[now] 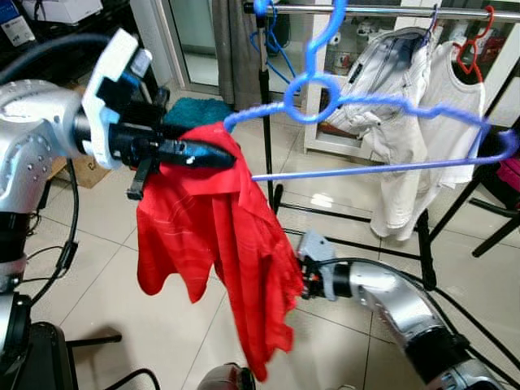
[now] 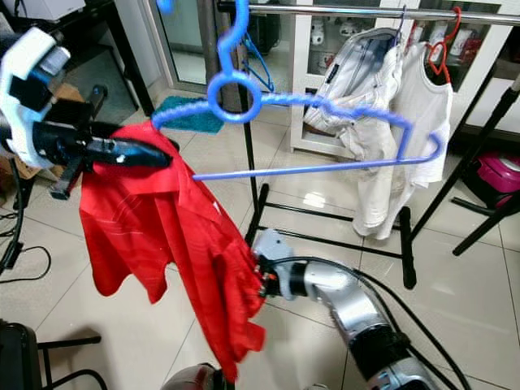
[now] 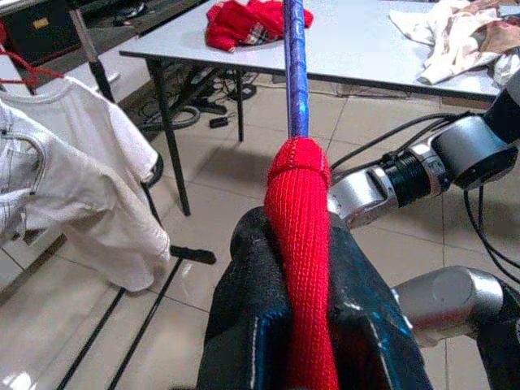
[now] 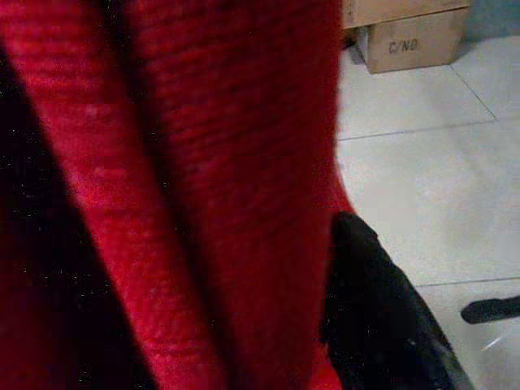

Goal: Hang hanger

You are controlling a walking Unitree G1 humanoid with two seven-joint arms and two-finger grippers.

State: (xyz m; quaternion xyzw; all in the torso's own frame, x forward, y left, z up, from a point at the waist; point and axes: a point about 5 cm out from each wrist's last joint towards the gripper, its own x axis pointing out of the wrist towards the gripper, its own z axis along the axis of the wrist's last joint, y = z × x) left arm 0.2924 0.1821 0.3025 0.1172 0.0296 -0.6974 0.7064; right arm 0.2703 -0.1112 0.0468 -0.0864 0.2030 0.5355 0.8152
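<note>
- Left eye view: the left tool (image 1: pixel 213 156) is pinched on the red shirt (image 1: pixel 219 244) where the cloth drapes over one end of the blue hanger (image 1: pixel 382 110), and holds both up in the air in front of the clothes rail (image 1: pixel 382 10). The hanger's hook rises near the rail, but whether it is over the bar I cannot tell. The right tool (image 1: pixel 299 280) sits lower, at the shirt's side edge; its fingers are buried in the cloth. A white shirt (image 1: pixel 455 89) already hangs on a red hanger (image 1: pixel 471 45) on the rail.
- Right eye view: the same scene. The hanger's far arm is bare, so the shirt is only half on. By my reading the shirt needs settling on both arms before the hook goes onto the rail.
- Left wrist view: both black fingers (image 3: pixel 244 309) press on a roll of red cloth wrapped on the hanger's arm, and the bare blue bar runs on beyond. A desk (image 3: pixel 382 45) behind carries more clothes.
- Right wrist view: red cloth lies hard against the camera with one black finger (image 4: pixel 382 309) beside it; whether this tool pinches the shirt I cannot tell.
</note>
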